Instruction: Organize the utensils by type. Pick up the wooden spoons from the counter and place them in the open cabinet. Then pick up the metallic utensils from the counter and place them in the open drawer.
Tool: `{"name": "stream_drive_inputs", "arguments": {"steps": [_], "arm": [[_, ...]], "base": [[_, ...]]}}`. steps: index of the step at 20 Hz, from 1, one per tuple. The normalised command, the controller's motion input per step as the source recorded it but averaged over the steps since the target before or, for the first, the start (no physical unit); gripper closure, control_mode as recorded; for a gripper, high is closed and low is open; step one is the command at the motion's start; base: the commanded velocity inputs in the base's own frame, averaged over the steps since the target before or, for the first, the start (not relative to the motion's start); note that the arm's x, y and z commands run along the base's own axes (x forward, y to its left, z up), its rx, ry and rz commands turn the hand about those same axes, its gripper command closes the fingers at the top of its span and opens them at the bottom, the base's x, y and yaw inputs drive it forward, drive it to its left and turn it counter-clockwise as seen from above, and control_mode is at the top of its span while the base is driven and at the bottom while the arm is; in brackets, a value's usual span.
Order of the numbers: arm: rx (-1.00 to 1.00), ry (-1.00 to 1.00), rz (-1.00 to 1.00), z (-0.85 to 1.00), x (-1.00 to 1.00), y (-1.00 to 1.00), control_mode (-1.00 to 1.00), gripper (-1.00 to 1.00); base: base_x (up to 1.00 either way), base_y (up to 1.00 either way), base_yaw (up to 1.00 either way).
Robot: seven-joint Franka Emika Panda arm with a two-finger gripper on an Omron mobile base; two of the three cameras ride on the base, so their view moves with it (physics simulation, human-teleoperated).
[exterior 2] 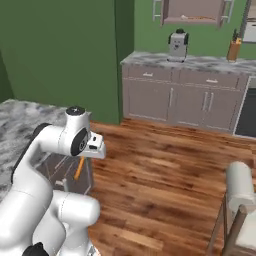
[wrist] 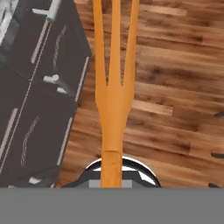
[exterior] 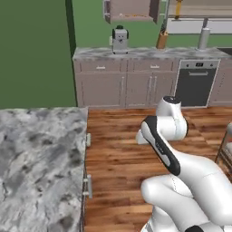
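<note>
1 wooden fork (wrist: 114, 87) (3 tines) sits clamped by its handle end in the hand (exterior 2: 82, 159), hanging over the floor (wrist: 175, 87) beside the counter (exterior: 36, 154). Likely light, stiff, grippy; handle grip suits.

An orange wooden fork (wrist: 113, 100) hangs, tines down, above wood floor.

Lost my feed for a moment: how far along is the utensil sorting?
One orange wooden utensil visibly put away so far. In hand: an orange wooden fork-shaped utensil, three-pronged, held by the gripper with jaws shut, above the wood floor beside the grey-brown cabinet fronts. Left: carry it to the open wall cabinet across the room. I can't see the open drawer.
</note>
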Motion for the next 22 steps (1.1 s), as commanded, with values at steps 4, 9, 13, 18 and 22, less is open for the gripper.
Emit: {"name": "stream_drive_inputs", "arguments": {"steps": [4,9,13,18,22], "arm": [[0.00,0.00,0.00,0.00,0.00,0.00,1.00,1.00],[0.00,0.00,0.00,0.00,0.00,0.00,1.00,1.00],[0.00,0.00,0.00,0.00,0.00,0.00,1.00,1.00],[0.00,0.00,0.00,0.00,0.00,0.00,1.00,1.00],[0.00,0.00,0.00,0.00,0.00,0.00,1.00,1.00]], "base": [[0.14,-0.31,-0.81],[0.73,-0.03,-0.42],[1.00,0.00,-0.04],[1.00,0.00,-0.04],[1.00,0.00,-0.04]]}}
